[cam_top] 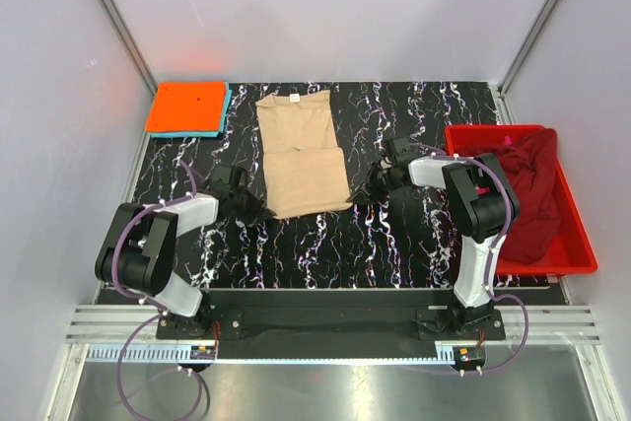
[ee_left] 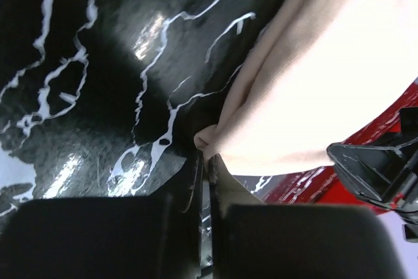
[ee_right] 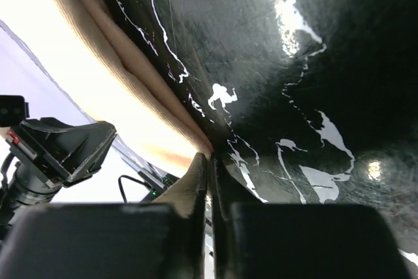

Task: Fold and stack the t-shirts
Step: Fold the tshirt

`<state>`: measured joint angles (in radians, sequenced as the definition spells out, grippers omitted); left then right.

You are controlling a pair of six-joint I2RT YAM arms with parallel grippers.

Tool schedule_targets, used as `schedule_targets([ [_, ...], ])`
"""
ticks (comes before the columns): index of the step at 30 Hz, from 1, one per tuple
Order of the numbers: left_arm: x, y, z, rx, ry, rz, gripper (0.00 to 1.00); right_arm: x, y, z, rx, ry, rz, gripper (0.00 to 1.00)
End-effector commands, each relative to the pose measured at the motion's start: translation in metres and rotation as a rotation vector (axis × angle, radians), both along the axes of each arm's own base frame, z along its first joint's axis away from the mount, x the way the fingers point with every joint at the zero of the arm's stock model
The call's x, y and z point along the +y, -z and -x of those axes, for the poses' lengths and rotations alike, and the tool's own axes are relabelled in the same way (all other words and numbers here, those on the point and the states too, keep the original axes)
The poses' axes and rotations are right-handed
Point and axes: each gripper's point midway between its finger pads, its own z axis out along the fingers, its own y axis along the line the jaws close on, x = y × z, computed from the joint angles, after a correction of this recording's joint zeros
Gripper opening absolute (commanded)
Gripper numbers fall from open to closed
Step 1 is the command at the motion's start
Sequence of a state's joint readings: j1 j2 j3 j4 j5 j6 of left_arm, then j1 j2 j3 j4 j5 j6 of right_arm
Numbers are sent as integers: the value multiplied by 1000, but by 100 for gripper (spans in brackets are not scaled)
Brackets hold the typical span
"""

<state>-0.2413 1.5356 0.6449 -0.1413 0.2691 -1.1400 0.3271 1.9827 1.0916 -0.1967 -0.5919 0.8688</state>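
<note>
A tan t-shirt point(cam_top: 301, 152) lies partly folded in the middle of the black marbled table, collar toward the far side. My left gripper point(cam_top: 263, 211) is shut on its near left corner; in the left wrist view that cloth corner point(ee_left: 204, 139) is pinched at the tips of the gripper point(ee_left: 206, 159). At the near right corner my right gripper point(cam_top: 362, 194) is also shut, and in the right wrist view the tan hem point(ee_right: 163, 106) runs into the closed tips of the gripper point(ee_right: 212, 159). An orange t-shirt point(cam_top: 185, 106) lies folded on a light blue one point(cam_top: 226, 109) at the far left.
A red plastic bin point(cam_top: 572, 258) stands at the right edge with a crumpled maroon t-shirt point(cam_top: 529, 194) in it and a bit of pink point(cam_top: 506, 133) at its far rim. White walls close in the back and sides.
</note>
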Motion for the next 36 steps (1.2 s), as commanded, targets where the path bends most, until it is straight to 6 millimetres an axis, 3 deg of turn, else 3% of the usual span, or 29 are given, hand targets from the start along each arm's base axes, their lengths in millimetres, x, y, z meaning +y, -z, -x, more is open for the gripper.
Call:
schedule_targets([
  [1, 27, 23, 8, 32, 22, -171, 0, -4, 5, -6, -54, -33, 44, 0],
  [4, 28, 18, 16, 23, 59, -200, 0, -2, -2, 8, -74, -93, 57, 0],
  [6, 29, 17, 32, 32, 103, -223, 0, -5, -6, 27, -79, -132, 79, 0],
  [8, 26, 21, 54, 46, 156, -237, 0, 2, -9, 47, -82, -174, 77, 0],
  [9, 25, 22, 75, 58, 186, -243, 0, 4, -11, 66, -74, -201, 77, 0],
  [10, 27, 22, 82, 56, 185, -244, 0, 1, -12, 71, -77, -199, 79, 0],
  [11, 23, 21, 94, 57, 206, -245, 0, 1, -5, 93, -54, -225, 91, 0],
  [12, 23, 13, 102, 30, 209, -242, 0, 3, -14, 97, -86, -226, 92, 0],
  [14, 23, 18, 127, 44, 226, -244, 0, 4, -15, 114, -86, -236, 92, 0],
  [16, 26, 15, 150, 40, 234, -239, 0, 8, -15, 140, -74, -254, 84, 0],
  [17, 24, 7, 154, 4, 230, -217, 0, 6, -10, 155, -45, -251, 96, 0],
  [21, 30, 8, 195, 59, 249, -197, 0, 20, -20, 202, -41, -295, 61, 0],
  [24, 31, 3, 211, 63, 257, -175, 0, 23, -24, 226, -22, -294, 50, 0],
  [27, 30, -10, 215, 42, 268, -158, 0, 22, -31, 237, -14, -294, 48, 0],
  [30, 25, -31, 208, -3, 282, -148, 0, 22, -47, 232, -43, -304, 62, 0],
  [31, 19, -50, 199, -54, 293, -137, 0, 23, -53, 230, -50, -311, 62, 0],
  [33, 17, -64, 186, -73, 309, -177, 0, 29, -65, 223, -54, -314, 61, 0],
  [34, 10, -88, 174, -128, 328, -177, 0, 31, -70, 219, -62, -316, 54, 0],
  [36, 1, -98, 156, -123, 352, -214, 0, 33, -80, 203, -61, -307, 39, 0],
])
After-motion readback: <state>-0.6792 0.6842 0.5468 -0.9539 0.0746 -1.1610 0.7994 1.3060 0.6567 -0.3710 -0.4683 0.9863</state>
